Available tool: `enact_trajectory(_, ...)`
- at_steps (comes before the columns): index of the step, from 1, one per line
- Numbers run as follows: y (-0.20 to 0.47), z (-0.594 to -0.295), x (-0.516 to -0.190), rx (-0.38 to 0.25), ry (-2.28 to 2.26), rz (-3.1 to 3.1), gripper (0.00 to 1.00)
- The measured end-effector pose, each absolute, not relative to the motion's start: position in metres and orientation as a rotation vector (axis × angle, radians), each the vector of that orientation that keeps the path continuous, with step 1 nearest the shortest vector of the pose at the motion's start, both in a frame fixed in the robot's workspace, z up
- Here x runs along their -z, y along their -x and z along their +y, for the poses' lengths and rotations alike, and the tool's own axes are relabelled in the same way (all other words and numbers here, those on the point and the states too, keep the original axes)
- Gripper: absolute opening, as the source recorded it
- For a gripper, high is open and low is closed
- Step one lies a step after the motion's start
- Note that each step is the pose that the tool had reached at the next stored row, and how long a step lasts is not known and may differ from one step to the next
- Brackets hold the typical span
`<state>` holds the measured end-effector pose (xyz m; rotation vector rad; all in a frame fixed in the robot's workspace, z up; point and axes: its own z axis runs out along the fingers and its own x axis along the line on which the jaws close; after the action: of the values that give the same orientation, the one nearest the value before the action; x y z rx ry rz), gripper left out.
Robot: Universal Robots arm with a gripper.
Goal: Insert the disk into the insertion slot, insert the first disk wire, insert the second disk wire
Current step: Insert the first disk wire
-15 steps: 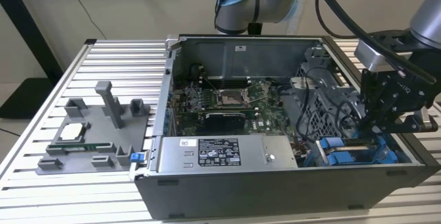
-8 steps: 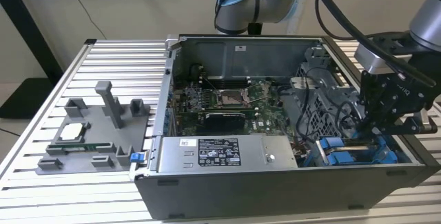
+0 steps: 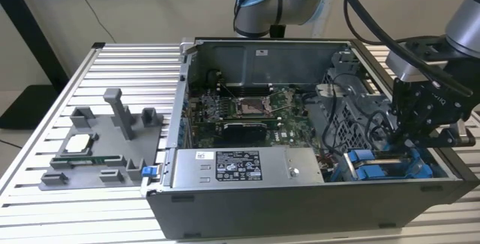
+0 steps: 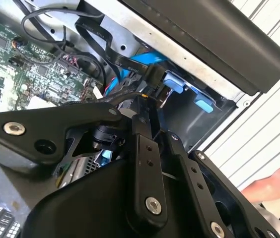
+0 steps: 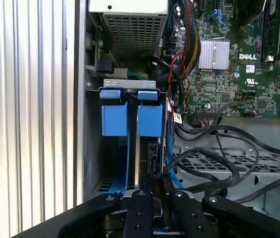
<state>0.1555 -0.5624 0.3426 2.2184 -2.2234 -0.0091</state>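
Hanging over the case's (image 3: 300,213) corner at the exterior view's right, the gripper (image 5: 156,184) looks pinched narrow on a black plug (image 4: 155,75), with the disk (image 5: 141,158) already down in the slot (image 5: 93,144). Come in tilted and the plug could jam against the disk, and I'd say the loose cables (image 5: 214,168) nearby might snag.

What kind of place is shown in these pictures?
Probably a robotics lab bench for computer assembly: an open computer case sits on a slotted aluminium table, and a robot arm reaches into it.
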Motion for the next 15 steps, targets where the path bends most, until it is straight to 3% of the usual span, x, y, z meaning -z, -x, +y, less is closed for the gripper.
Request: enact_trajectory(15, -0.1568, -0.5623, -0.3406, 0.009, -2.189, -2.253, 0.0)
